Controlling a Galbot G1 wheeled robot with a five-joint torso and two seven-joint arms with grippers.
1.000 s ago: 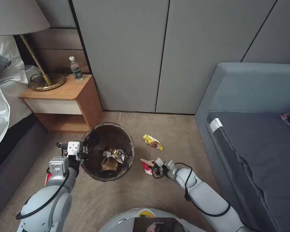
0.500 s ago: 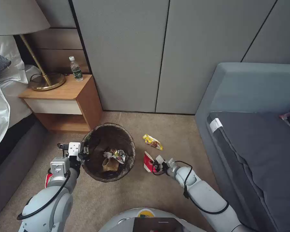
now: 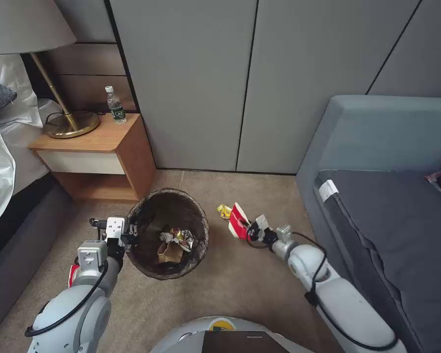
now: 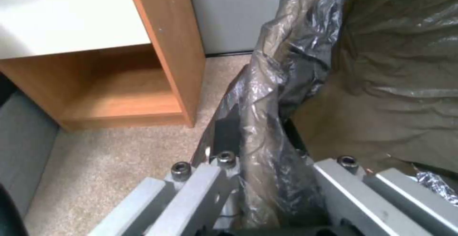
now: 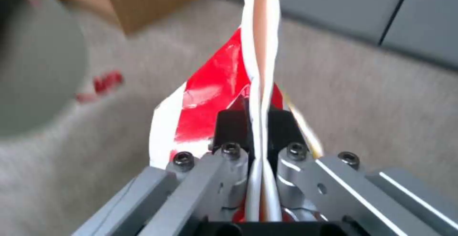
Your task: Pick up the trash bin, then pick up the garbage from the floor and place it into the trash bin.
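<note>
The trash bin (image 3: 169, 233), round with a dark bag folded over its rim, hangs in front of me; my left gripper (image 3: 131, 230) is shut on its near-left rim (image 4: 267, 128). Inside the bin lie a tan paper bag (image 3: 170, 252) and a silver wrapper (image 3: 183, 238). My right gripper (image 3: 249, 229) is shut on a crushed red-and-white carton (image 3: 238, 220), lifted off the carpet to the right of the bin; its black pads pinch the carton's flattened edge (image 5: 260, 85). A yellow snack wrapper (image 3: 224, 211) lies on the floor just behind the carton, partly hidden by it.
A wooden nightstand (image 3: 100, 152) with a brass lamp and a water bottle (image 3: 115, 105) stands behind-left of the bin. A bed (image 3: 5, 162) is at far left, a grey sofa (image 3: 392, 215) at right, grey wall panels behind. A small red item (image 3: 73, 273) lies beside my left arm.
My right gripper has lifted the red-and-white carton off the carpet and carried it up and away from me, so it now covers part of the yellow wrapper. The bin shifted slightly.
</note>
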